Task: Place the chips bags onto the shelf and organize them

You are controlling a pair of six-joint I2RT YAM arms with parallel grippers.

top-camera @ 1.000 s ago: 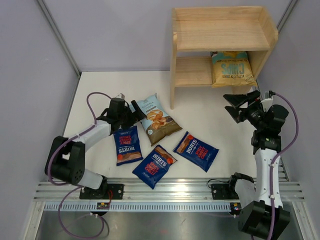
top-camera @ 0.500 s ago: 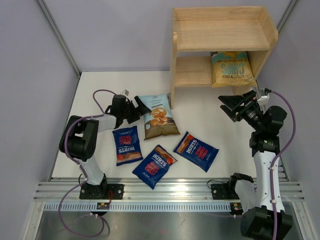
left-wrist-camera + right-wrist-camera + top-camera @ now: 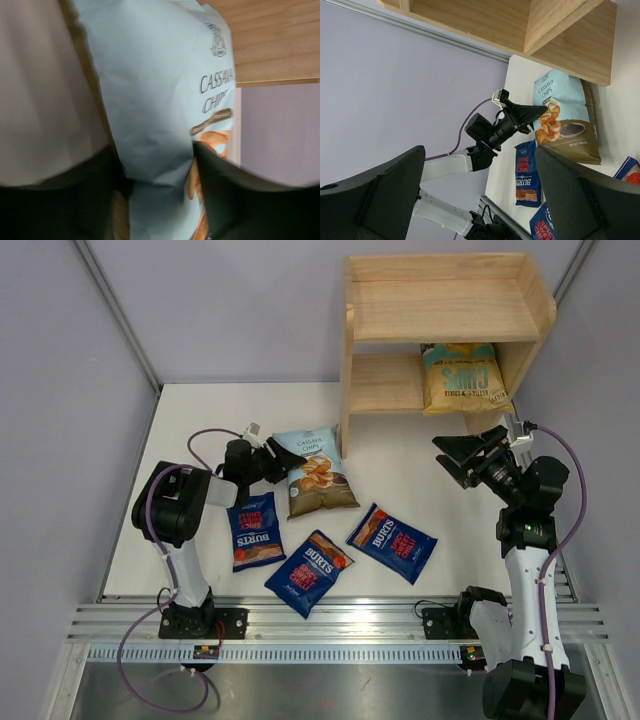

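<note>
Left jaws straddle flat pale blue cassava chips bag (image 3: 317, 475); grip cannot be told. Right jaws stand wide open, empty.

White tabletop (image 3: 400, 450); lilac walls (image 3: 220, 310) around; slotted metal rail (image 3: 330, 625) along near edge.

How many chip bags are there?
5. On the table: the left dark blue bag, the middle dark blue bag, the right dark blue bag, and the pale blue bag at the left gripper. The yellow bag sits on the shelf, lower tier. None seems hidden.
</note>
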